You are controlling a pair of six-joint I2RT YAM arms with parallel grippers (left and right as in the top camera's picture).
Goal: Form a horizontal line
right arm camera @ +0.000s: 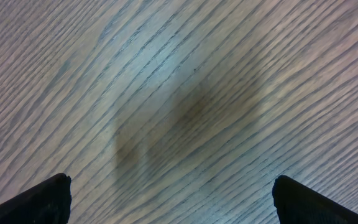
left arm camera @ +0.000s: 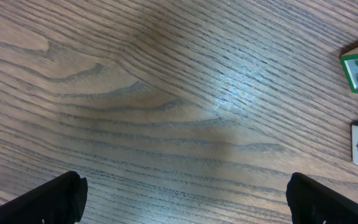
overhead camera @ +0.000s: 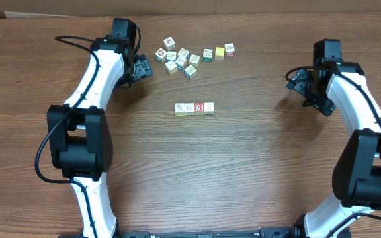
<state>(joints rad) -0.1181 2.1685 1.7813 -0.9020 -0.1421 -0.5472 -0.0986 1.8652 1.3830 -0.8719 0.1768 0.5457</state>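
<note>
Entry one, left gripper (overhead camera: 141,68): fingers spread wide, nothing between them, just left of the loose cluster (overhead camera: 185,58). Entry two, horizontal line (overhead camera: 194,108): four cubes touching in a row at mid-table (overhead camera: 243,172), between both grippers and well apart from each. Entry three, right gripper (overhead camera: 303,84): I see its fingers (right arm camera: 42,202) parted, seemingly empty, over bare wood.

Bright, even light; soft glare on the table (left arm camera: 232,93), faint blurred shadows.
</note>
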